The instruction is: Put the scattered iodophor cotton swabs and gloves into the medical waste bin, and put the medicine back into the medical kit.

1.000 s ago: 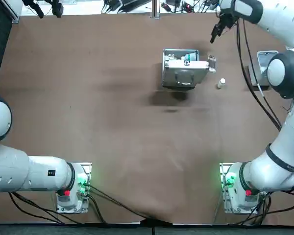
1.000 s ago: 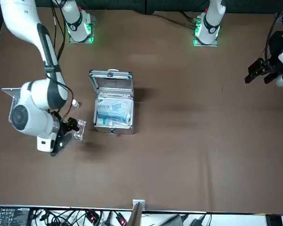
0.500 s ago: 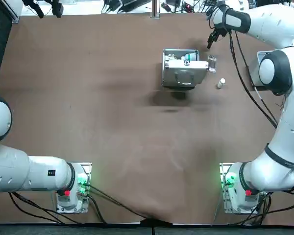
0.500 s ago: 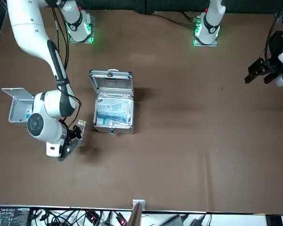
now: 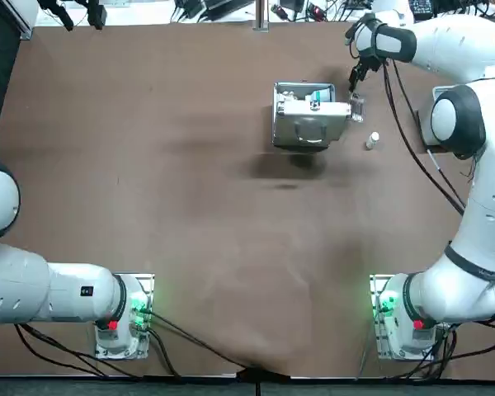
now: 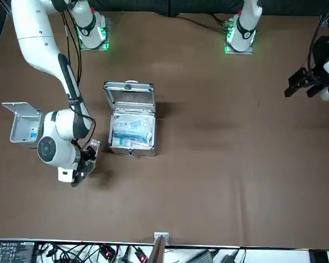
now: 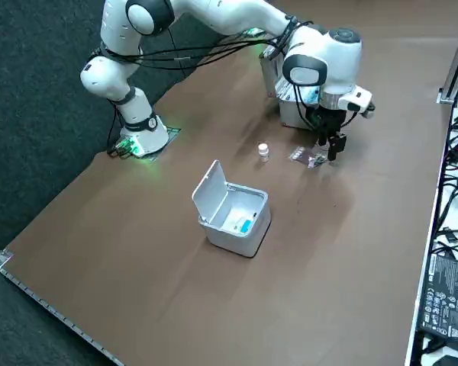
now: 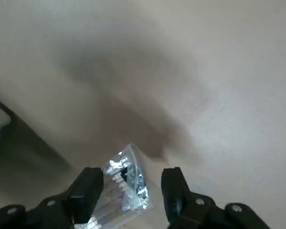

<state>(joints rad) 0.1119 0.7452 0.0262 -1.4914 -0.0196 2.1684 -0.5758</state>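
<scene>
Right jaws apart over swab packet (image 8: 125, 190)

metal case (image 5: 301, 125): 1, lid up | clear swab packet (image 7: 309, 158): 1 | small white bottle (image 5: 373, 141): 1 | grey bin (image 7: 229, 229): 1, lid up | desk (image 5: 190, 206): 1 | right pincer (image 8: 129, 179): 1, low over the swab packet beside the metal case, its 2 fingers spread either side

The table (image 5: 190, 165) is plain brown. The silver case (image 6: 129, 98) holds white-and-blue packs. The bin (image 7: 227, 233) is pale grey, the small bottle (image 5: 373, 141) white. The black gripper (image 8: 129, 177) hangs over a clear, glinting swab packet (image 8: 133, 188).
</scene>
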